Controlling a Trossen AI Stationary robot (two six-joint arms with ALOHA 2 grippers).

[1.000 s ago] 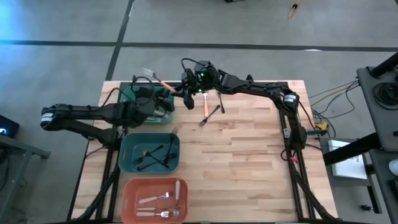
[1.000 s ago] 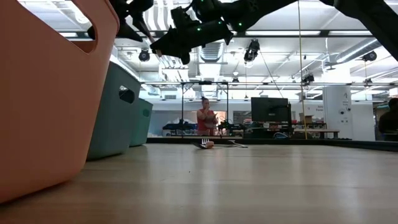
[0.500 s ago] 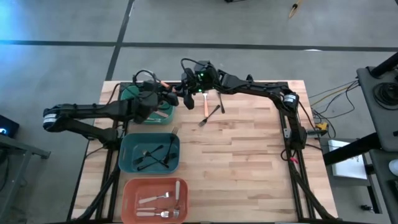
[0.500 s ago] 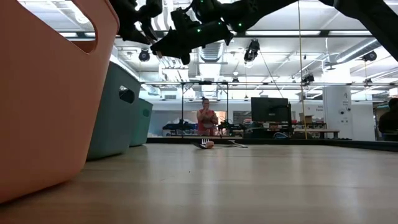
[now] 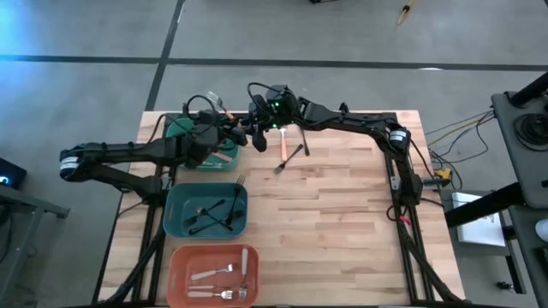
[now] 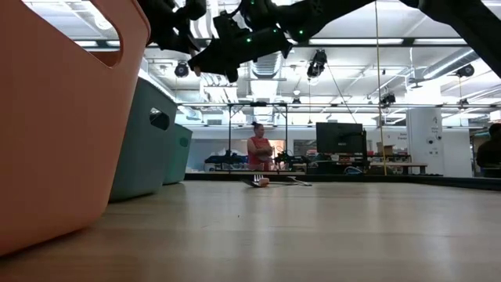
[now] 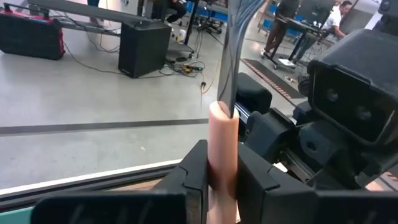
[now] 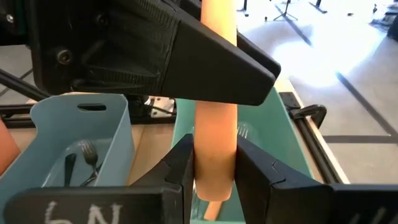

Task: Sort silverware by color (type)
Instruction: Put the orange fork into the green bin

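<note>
A fork with an orange-pink handle (image 5: 216, 103) hangs in the air over the far right rim of the green bin (image 5: 193, 135). Both grippers are shut on it. My left gripper (image 5: 235, 129) reaches in from the table's left. My right gripper (image 5: 255, 130) reaches in from the right. The two stand nose to nose. In the left wrist view the handle (image 7: 222, 134) rises between my fingers, with the metal neck (image 7: 229, 56) above it. In the right wrist view the same handle (image 8: 216, 130) passes between my right fingers, with the left gripper's dark body (image 8: 155, 56) over it. My left gripper pinches the fork's pink handle (image 7: 222, 163) between its two fingers, a little below where the metal neck begins. The fingers come nearly level from the table's left and lie across the handle. The fork is lifted clear. My right gripper pinches the same handle (image 8: 215, 163) between its two fingers, farther toward the butt end (image 8: 211, 208), which sticks out past them. The fingers come nearly level from the table's right and lie across the handle.
An orange-handled fork (image 5: 282, 145) and two black forks (image 5: 292, 157) (image 5: 304, 139) lie on the wood at centre far. Along the left side stand the green bin, a teal bin (image 5: 175, 224) with black forks and a salmon bin (image 5: 180, 278) with white-handled forks.
My left gripper has gone toward the table's right edge, up to the fork that my right gripper holds still in the air.
</note>
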